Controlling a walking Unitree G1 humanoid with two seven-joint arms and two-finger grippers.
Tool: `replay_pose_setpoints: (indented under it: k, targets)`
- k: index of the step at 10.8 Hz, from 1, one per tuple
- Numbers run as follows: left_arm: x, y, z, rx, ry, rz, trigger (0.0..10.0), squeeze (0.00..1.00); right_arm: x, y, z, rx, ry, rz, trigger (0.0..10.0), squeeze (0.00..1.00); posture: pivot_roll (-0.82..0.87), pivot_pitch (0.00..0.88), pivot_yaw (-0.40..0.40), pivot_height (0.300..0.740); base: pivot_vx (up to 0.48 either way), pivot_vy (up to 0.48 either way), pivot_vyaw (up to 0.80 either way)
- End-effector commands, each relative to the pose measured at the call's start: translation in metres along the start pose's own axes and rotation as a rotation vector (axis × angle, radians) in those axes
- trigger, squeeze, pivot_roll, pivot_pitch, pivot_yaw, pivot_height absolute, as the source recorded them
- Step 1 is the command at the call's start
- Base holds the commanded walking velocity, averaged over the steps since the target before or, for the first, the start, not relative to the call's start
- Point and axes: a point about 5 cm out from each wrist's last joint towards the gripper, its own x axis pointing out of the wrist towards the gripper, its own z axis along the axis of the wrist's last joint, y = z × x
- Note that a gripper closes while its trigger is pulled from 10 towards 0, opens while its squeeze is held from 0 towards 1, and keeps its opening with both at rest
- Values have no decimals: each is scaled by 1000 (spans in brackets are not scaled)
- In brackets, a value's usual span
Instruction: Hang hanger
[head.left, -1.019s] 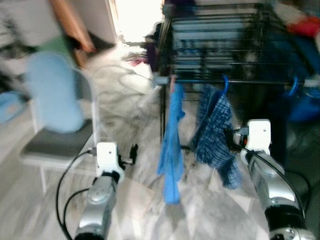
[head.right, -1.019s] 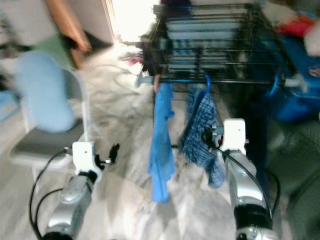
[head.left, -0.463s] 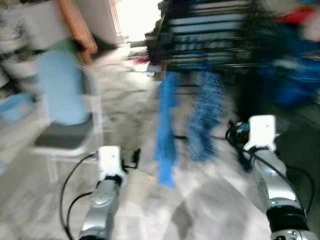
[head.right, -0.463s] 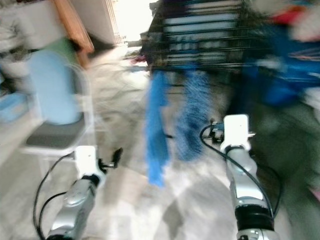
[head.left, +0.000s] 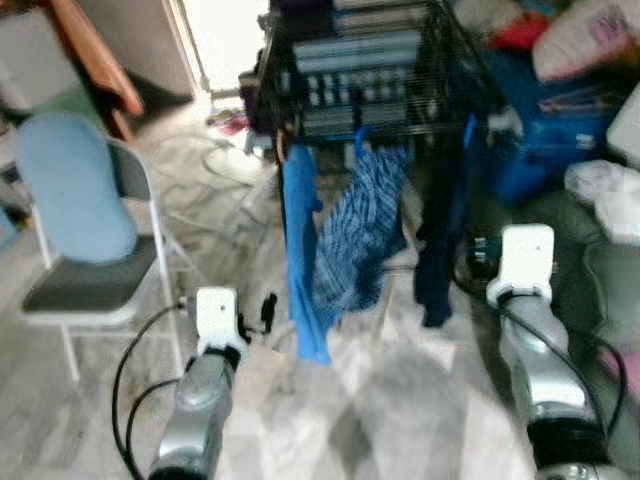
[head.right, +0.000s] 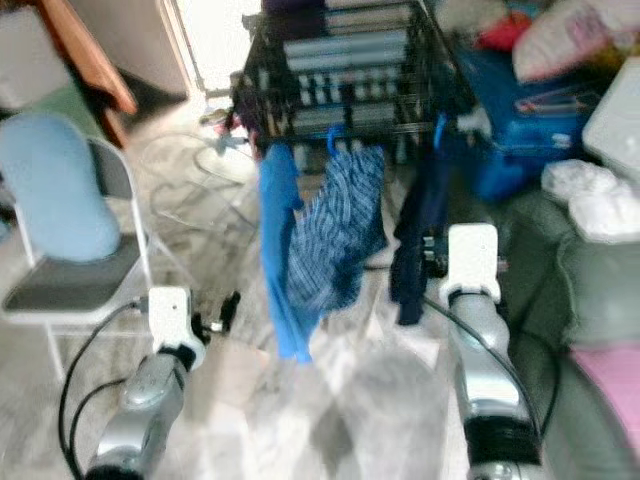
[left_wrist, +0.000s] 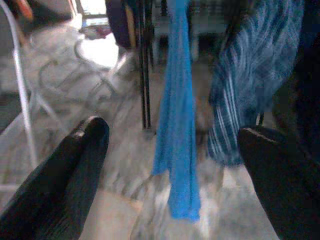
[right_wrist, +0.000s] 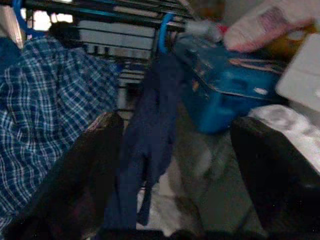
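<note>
Marble floor (head.left: 400, 400) lay below. Both grippers, left gripper (left_wrist: 170, 145) and right gripper (right_wrist: 175, 145), had fingers spread, empty; beyond the right fingers, a blue hanger (right_wrist: 164, 30) hung on the rack (head.left: 380, 60).

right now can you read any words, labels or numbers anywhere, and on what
No text can be read.
Pink and white bag: pink marks on it, too blurred to read.
Blue box: pale lines and a small pale patch on the lid, too blurred to tell as writing.
Blue cloth, plaid shirt, dark garment: no labels visible.
</note>
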Motion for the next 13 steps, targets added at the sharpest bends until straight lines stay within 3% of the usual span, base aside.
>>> replay_pose_setpoints:
  k: [1, 2, 4, 5, 6, 9, 13]
  targets:
    - [2, 3, 5, 18, -12, 5, 10000, 0, 1, 6, -2, 52, 24, 28, 10000, 0, -128, 0, 109, 740, 0, 0, 0]
    - [2, 4, 5, 19, -11, 7, 10000, 0, 1, 9, -7, 87, 50, 39, 10000, 1000, -126, 0, 111, 740, 0, 0, 0]
    - [5, 5, 7, 35, -21, 24, 10000, 0, 2, 21, -14, 109, 97, 87, 10000, 1000, -123, 0, 106, 740, 0, 0, 0]
    - [7, 11, 9, 49, -28, 74, 10000, 0, 3, 28, -19, 121, 128, 124, 10000, 902, -118, 0, 100, 740, 0, 0, 0]
    - [8, 23, 11, 65, -34, 156, 10000, 0, 2, 37, -23, 172, 154, 180, 10000, 0, -109, 0, 94, 740, 0, 0, 0]
    - [1, 48, 11, 72, -35, 279, 10000, 0, 0, 56, -30, 201, 183, 268, 10000, 0, -53, 0, 47, 740, 0, 0, 0]
    - [-21, 58, 3, 53, -44, 316, 10000, 0, 6, 68, -35, 201, 212, 290, 10000, 0, 5, 0, 16, 740, 0, 0, 0]
